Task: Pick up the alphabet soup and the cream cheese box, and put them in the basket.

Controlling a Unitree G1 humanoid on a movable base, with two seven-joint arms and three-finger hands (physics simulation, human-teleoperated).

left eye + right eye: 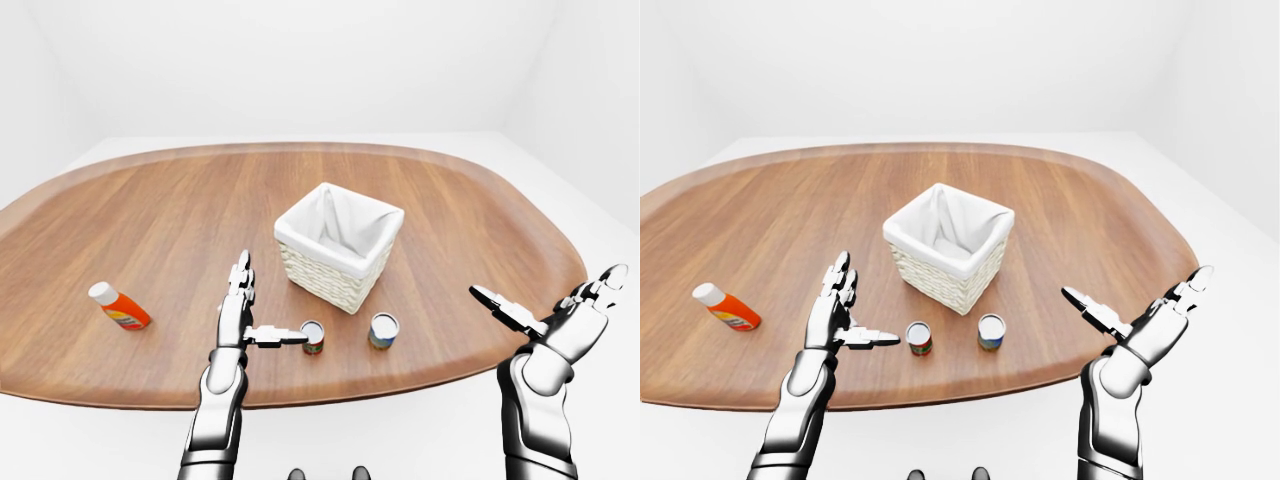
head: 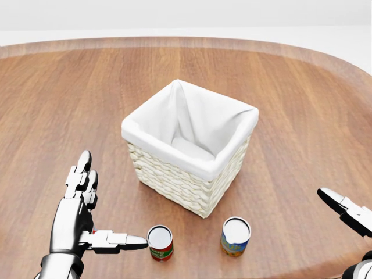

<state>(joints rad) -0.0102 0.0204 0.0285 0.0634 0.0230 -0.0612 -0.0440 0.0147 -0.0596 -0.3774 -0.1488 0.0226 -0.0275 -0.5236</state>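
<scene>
A wicker basket (image 2: 174, 180) with a white cloth liner stands mid-table in the head view. Below it stand two small upright cans. One has a blue and yellow label (image 2: 235, 237) and looks like the alphabet soup; the other is red and green (image 2: 160, 243). My left hand (image 2: 111, 200) is open at the lower left, its thumb tip almost at the red and green can. My right hand (image 1: 1135, 288) is open beyond the table's near rim, right of the cans, holding nothing. No cream cheese box shows in any view.
The oval wooden table (image 2: 302, 93) fills the views, and its near rim runs just below the cans. An orange bottle with a white cap (image 1: 120, 308) lies far to the left. White floor and walls surround the table.
</scene>
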